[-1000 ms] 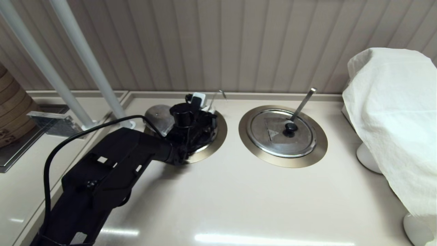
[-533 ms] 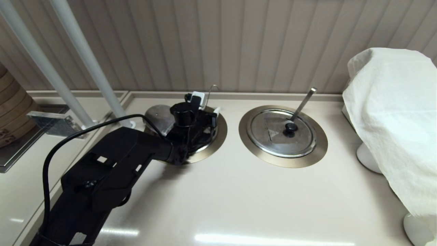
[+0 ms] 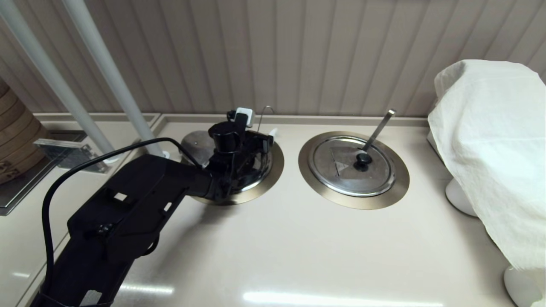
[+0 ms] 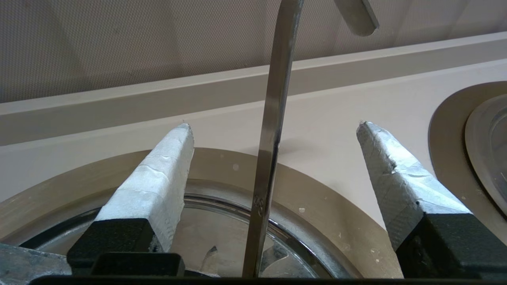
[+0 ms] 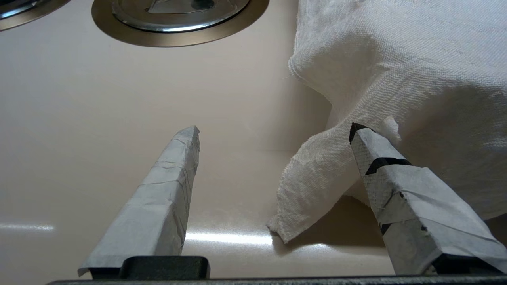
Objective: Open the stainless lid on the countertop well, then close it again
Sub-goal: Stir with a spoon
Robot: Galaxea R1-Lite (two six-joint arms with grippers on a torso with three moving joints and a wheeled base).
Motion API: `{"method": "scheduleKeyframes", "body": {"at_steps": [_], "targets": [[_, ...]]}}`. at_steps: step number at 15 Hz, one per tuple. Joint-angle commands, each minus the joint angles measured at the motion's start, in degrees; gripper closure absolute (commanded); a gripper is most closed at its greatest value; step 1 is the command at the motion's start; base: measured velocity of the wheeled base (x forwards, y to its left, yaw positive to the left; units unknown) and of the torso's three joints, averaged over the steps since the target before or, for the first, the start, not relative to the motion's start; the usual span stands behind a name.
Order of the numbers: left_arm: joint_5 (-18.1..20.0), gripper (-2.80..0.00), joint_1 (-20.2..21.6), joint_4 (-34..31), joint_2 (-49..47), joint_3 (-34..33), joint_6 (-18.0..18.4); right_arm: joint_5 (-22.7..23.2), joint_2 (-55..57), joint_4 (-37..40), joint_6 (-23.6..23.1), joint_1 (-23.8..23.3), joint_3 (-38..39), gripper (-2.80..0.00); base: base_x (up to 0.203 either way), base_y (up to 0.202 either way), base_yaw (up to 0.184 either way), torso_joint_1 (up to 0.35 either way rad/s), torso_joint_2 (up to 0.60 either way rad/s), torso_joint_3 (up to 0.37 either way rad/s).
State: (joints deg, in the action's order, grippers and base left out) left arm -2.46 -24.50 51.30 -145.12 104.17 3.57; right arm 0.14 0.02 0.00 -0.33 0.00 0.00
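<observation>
The left gripper (image 3: pixel 260 138) hangs over the left countertop well with its wide bronze-toned steel flange (image 3: pixel 273 170), its taped fingers (image 4: pixel 158 182) spread wide and holding nothing. A thin hook-ended wire utensil handle (image 4: pixel 269 138) rises between them. The round shiny stainless lid (image 3: pixel 198 144) sits in that well, partly hidden beneath the gripper. To the right sits a twin lid with a black knob (image 3: pixel 352 165), closed. The right gripper (image 5: pixel 273 158) is spread open too, near the white cloth (image 5: pixel 396 79).
</observation>
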Motion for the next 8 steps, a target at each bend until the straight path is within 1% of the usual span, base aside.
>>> {"method": "scheduleKeyframes", "body": {"at_steps": [1,8], "targets": [[0.1,-2.8,0.1,0.2,-0.6,0.0,0.0,0.0,0.0,0.0,0.0,0.0,0.0,-2.8,0.0,0.0,0.0,0.0,0.0,0.0],[0.4,-2.8,0.6,-0.1,-1.5,0.3,0.0,0.0,0.0,0.0,0.0,0.0,0.0,-2.8,0.0,0.0,0.0,0.0,0.0,0.0]]}}
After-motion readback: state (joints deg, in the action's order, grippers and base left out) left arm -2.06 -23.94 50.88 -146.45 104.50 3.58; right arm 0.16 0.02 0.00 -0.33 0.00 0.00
